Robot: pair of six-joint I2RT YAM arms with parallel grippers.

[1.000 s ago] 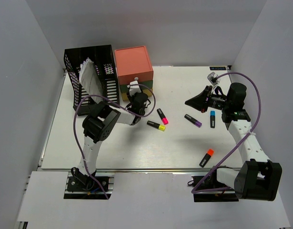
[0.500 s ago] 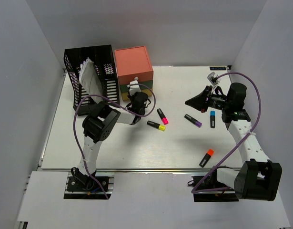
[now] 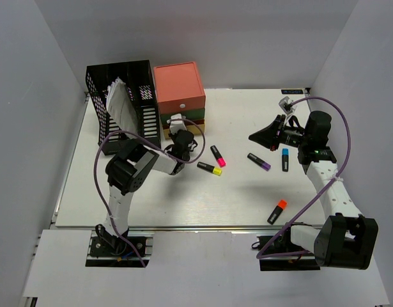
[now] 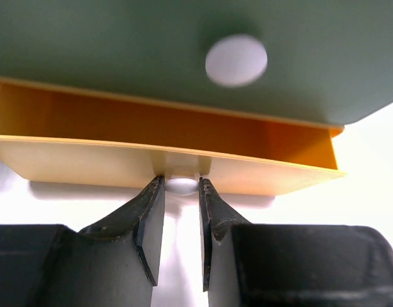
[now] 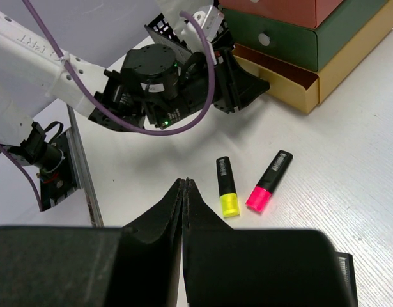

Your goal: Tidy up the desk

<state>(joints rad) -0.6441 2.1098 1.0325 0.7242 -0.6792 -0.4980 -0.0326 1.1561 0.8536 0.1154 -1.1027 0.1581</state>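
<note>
The white desk point(image 3: 183, 198) carries a drawer unit point(image 3: 179, 86) with a coral top, a green drawer point(image 4: 183, 51) and a yellow drawer point(image 4: 119, 160) at the bottom. The yellow drawer stands partly pulled out, its orange inside showing. My left gripper point(image 4: 181, 183) is shut on that drawer's small white knob point(image 4: 181, 186); from above, this gripper point(image 3: 183, 131) sits right in front of the unit. My right gripper point(image 3: 250, 137) hovers over the desk's right half, shut and holding nothing, as the right wrist view point(image 5: 184, 182) confirms.
A black mesh file rack point(image 3: 123, 102) with papers stands left of the drawer unit. Loose highlighters lie on the desk: yellow point(image 3: 209, 168), pink point(image 3: 218, 155), purple point(image 3: 259, 162), blue point(image 3: 285, 159) and orange point(image 3: 277, 211).
My left gripper closed on the yellow drawer's knob and drew back toward the near edge, sliding the drawer partly out. The right arm has not moved.
</note>
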